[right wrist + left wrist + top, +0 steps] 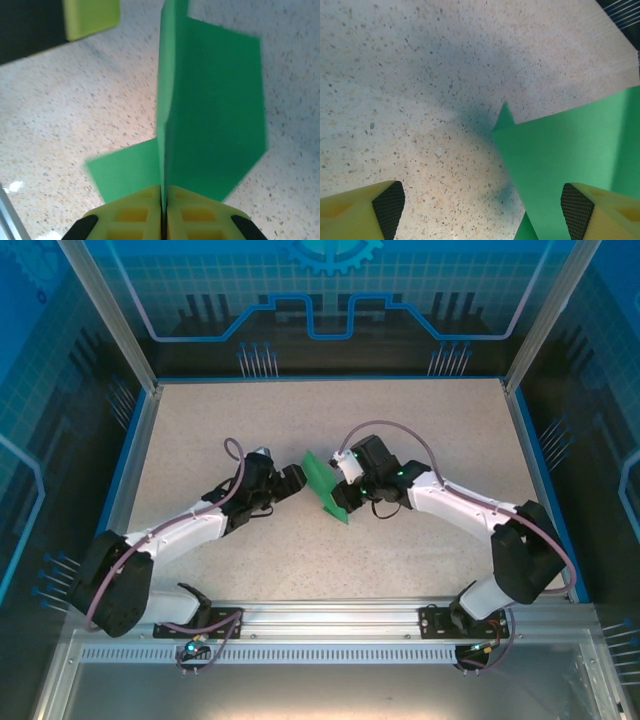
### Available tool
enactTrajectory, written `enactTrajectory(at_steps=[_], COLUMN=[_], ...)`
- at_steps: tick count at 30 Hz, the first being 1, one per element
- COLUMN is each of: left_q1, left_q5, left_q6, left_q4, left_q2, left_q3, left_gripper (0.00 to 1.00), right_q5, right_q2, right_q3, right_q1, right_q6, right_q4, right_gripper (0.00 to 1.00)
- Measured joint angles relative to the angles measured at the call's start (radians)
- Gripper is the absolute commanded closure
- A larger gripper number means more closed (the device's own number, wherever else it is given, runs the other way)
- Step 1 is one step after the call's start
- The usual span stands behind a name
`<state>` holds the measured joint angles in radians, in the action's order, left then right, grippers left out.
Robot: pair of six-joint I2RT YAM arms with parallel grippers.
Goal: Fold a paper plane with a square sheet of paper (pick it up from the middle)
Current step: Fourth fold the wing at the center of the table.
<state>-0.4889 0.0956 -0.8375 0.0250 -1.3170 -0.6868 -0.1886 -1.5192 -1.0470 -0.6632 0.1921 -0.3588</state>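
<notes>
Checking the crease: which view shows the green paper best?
Right wrist: close up, the paper stands folded along its crease, pinched in the shut right gripper. The top view shows it small; the left wrist view shows one corner by the open left gripper.

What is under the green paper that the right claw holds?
Speckled table lies below the green paper, pinched upright in the right claw; whatever lies behind its flaps is covered.

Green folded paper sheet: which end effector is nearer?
Right. The right end effector is shut on the green folded paper sheet; the left end effector is open at its edge.
</notes>
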Motion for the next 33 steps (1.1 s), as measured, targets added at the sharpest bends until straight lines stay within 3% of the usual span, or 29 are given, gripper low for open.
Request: enactTrajectory(at_steps=[6,11,17,24,33], left_q1=[0.000,0.001,0.002,0.002,0.002], left_q5=[0.066,0.074,-0.033,-0.186,-0.231], left_q6=[-0.002,-0.008,-0.006,0.003,0.005], left_q4=[-0.052,-0.063,0.010,0.128,0.174], left_q2=[0.059,0.084,0.038,-0.158,-0.304], left_q3=[0.003,0.020,0.050,0.028,-0.058], left_gripper=[0.15,0.23,0.42,0.66,0.86], right_q5=[-0.005,-0.002,0.016,0.059,0.110], right_q2=[-0.010,-0.104,-0.183,-0.202,-0.209], right_q3=[0.000,0.000,0.006,0.006,0.006], right_q1=[0.000,-0.002,-0.006,-0.008,-0.040], right_q6=[0.001,0.002,0.013,0.044,0.051], right_q4=[0.047,0.071,0.072,0.068,0.049], right_gripper=[0.91,0.91,0.87,0.79,0.76])
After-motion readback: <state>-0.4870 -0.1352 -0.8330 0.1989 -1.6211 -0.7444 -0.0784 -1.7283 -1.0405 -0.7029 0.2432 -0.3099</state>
